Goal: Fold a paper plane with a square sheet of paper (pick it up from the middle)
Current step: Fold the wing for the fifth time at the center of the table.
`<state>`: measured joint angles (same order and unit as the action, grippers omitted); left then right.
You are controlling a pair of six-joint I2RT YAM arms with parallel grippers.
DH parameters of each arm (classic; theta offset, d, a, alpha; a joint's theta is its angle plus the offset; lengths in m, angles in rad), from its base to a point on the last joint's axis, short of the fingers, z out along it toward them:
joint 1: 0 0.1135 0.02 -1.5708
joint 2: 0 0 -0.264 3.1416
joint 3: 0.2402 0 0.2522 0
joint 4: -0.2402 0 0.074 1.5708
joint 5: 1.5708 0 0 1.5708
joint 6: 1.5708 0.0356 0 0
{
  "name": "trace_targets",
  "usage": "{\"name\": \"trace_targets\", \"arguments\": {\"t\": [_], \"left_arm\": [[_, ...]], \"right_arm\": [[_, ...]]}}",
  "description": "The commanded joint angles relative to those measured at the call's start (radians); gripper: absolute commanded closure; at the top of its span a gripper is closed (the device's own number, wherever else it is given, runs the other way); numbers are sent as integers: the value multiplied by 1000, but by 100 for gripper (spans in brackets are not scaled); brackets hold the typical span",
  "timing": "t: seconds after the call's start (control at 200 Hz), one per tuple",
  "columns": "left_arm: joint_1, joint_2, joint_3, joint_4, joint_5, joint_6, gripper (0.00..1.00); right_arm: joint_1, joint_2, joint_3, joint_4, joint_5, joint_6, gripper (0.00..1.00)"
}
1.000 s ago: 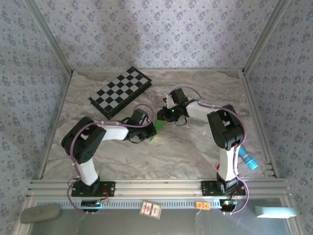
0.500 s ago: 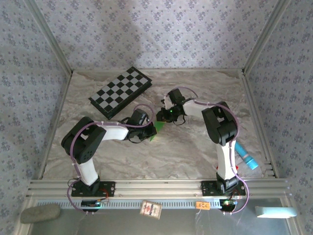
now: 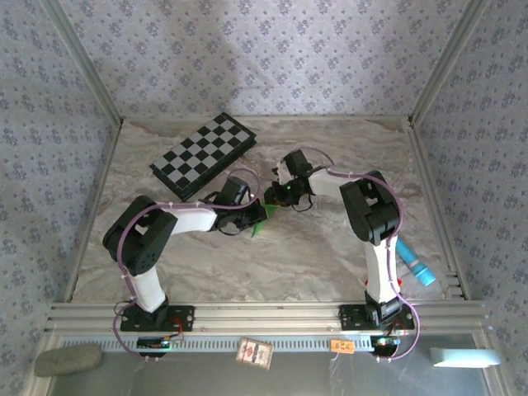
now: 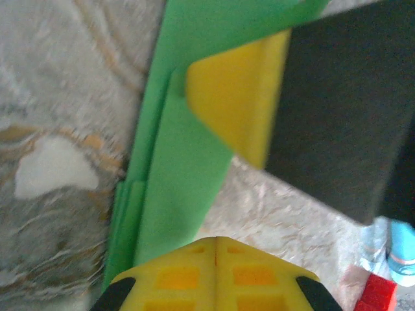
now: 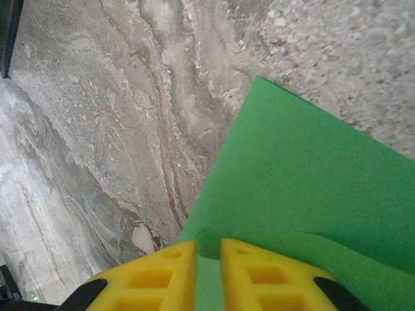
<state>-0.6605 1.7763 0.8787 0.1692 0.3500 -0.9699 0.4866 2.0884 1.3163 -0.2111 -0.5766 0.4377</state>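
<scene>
Folding is under way. A bright-green, creased paper plane (image 4: 170, 194) is held over the middle of the grey marbled desk (image 3: 330, 247). The left pincer (image 4: 216, 249) is clamped on one end and the right pincer (image 5: 208, 251) is part open at its edge. The next move probably calls for pressing a crease. The pincers have drawn closer since a second ago.

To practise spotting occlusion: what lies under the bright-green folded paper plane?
The grey marbled tabletop shows around the bright-green folded paper plane; the patch directly beneath is covered, so anything there cannot be seen.
</scene>
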Motion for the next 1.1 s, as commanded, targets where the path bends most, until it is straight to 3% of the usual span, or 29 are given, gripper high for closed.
{"name": "trace_targets", "arguments": {"t": [0.0,0.395,0.61,1.099], "left_arm": [[18,37,35,3,-18,10,96],[21,108,59,-139,-89,1,100],[21,107,52,-175,-116,-10,100],[21,118,62,-232,-124,-13,100]], "right_arm": [[7,32,-48,-23,67,35,80],[-16,-48,-28,8,11,53,80],[-7,-142,-52,-14,55,7,80],[-21,-45,-84,15,61,16,84]]}}
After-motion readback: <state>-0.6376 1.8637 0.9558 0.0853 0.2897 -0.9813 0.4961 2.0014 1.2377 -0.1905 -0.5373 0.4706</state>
